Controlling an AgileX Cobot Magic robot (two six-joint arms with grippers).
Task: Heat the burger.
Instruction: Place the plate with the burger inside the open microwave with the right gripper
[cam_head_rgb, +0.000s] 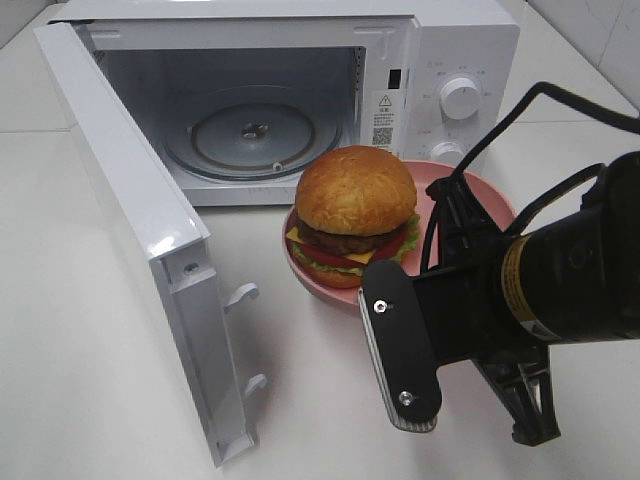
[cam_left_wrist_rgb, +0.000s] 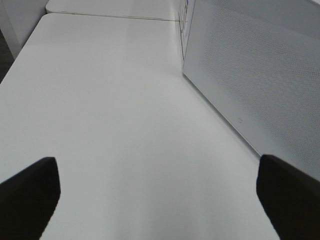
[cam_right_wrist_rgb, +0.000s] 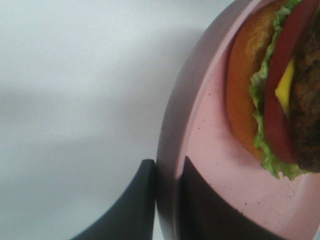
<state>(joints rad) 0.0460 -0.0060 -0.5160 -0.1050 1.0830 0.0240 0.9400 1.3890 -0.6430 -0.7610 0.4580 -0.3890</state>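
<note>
A: Overhead: microwave (cam_head_rgb: 450, 40) has its door (cam_head_rgb: 130, 210) swung wide, turntable (cam_head_rgb: 250, 135) bare. The burger (cam_head_rgb: 355, 205) sits on the pink plate (cam_head_rgb: 490, 195), held up off the table (cam_head_rgb: 100, 400), just in front of the cavity. The right arm (cam_head_rgb: 560, 280) reaches in at the plate's near side.
B: Left wrist?
A: The left gripper (cam_left_wrist_rgb: 160, 200) has its jaws spread wide, nothing between them. Only table below, the door's outer face beside it.
B: Right wrist?
A: The right gripper (cam_right_wrist_rgb: 167, 172) is pinched on the plate rim, one finger outside, one inside. It's near the burger, not touching.
B: So door's done. Left, I'd say: plate in, door shut, start heating.
</note>
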